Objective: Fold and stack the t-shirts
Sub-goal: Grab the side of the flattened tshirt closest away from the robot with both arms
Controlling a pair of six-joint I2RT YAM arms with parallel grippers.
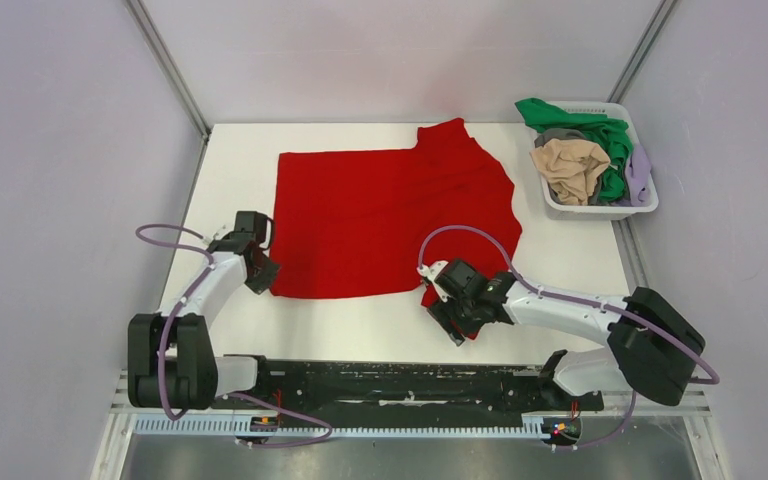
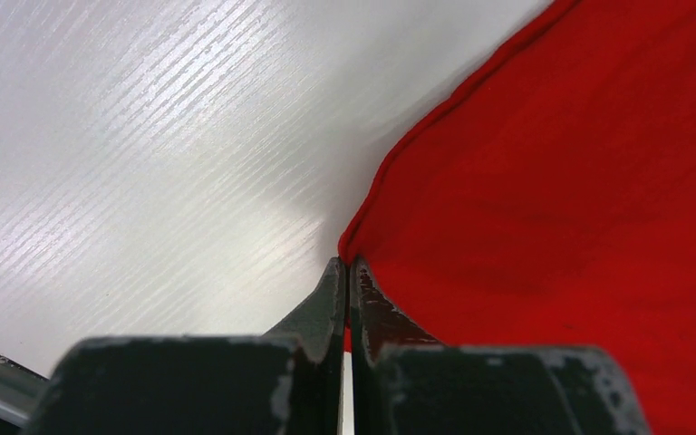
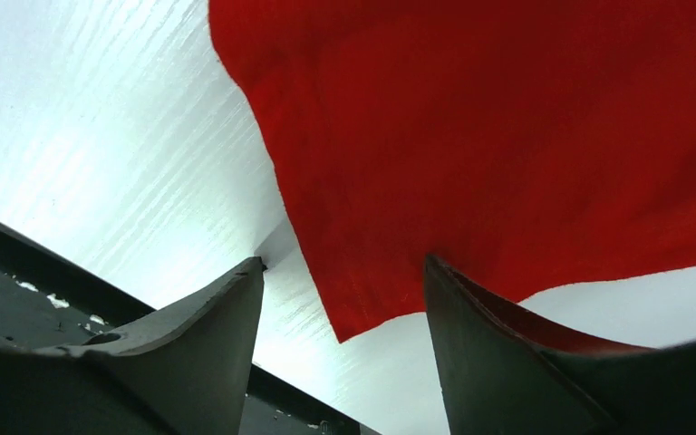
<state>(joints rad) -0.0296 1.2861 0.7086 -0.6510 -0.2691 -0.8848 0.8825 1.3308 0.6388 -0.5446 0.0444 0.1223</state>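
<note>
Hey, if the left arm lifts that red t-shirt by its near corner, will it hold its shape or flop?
Likely floppy: the red t-shirt lies flat with soft wrinkles, so it should drape from the left gripper, shut at its corner. Probably light, being thin cloth. It may slide on the smooth table rather than resist.

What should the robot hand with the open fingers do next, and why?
Probably shut the right gripper: a corner of the red t-shirt lies between its open fingers, and the left gripper looks pinched on the other near corner. Then both could lift together.
</note>
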